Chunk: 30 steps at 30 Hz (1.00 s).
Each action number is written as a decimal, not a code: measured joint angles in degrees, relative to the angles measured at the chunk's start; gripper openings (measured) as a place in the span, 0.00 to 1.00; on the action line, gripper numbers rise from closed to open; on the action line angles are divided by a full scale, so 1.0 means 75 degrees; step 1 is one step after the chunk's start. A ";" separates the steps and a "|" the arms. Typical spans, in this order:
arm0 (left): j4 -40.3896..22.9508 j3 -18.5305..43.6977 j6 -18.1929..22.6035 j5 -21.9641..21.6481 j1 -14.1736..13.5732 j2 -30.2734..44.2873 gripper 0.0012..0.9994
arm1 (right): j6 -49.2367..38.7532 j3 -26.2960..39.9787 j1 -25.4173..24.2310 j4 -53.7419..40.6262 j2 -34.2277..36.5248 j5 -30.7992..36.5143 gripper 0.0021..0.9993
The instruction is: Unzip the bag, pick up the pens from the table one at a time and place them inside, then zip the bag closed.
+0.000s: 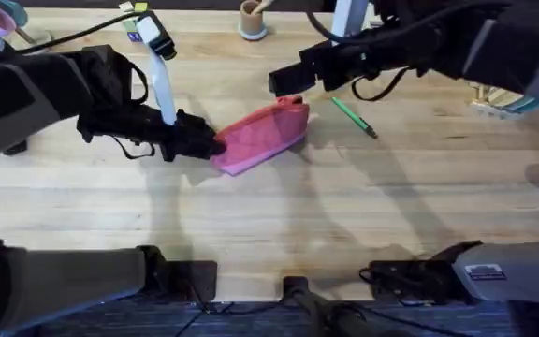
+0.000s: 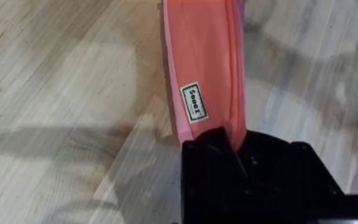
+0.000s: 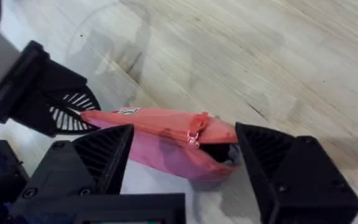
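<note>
Here the pink-red pencil pouch [image 1: 262,137] lies on the wooden table [image 1: 363,206] a little left of the overhead view's centre, slanting from lower left up to upper right. The left tool [image 1: 215,145] comes in from the left edge and pinches the pouch's lower-left end; in the left wrist view the fabric [image 2: 204,68] with its small white label [image 2: 193,102] runs straight into the closed black fingers [image 2: 213,149]. The right tool [image 1: 284,86] reaches in from the upper right and hovers at the pouch's upper-right end, its fingers [image 3: 101,155] spread to either side of the zipper pull [image 3: 195,132], which they do not touch. A thin green pen [image 1: 353,117] lies just right of the pouch, apart from it.
</note>
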 joint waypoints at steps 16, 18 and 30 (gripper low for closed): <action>0.0017 0.0000 0.0000 0.0000 0.0000 -0.0001 0.04 | 0.0027 0.0000 0.0000 0.0288 0.0727 0.0000 1.00; 0.0017 0.0000 0.0000 0.0000 0.0000 0.0000 0.04 | 0.0064 0.0000 0.0000 0.0306 0.0775 -0.0004 1.00; 0.0017 0.0000 0.0000 0.0000 0.0000 0.0000 0.04 | 0.0567 0.0000 0.0020 0.0329 0.1194 -0.0058 0.97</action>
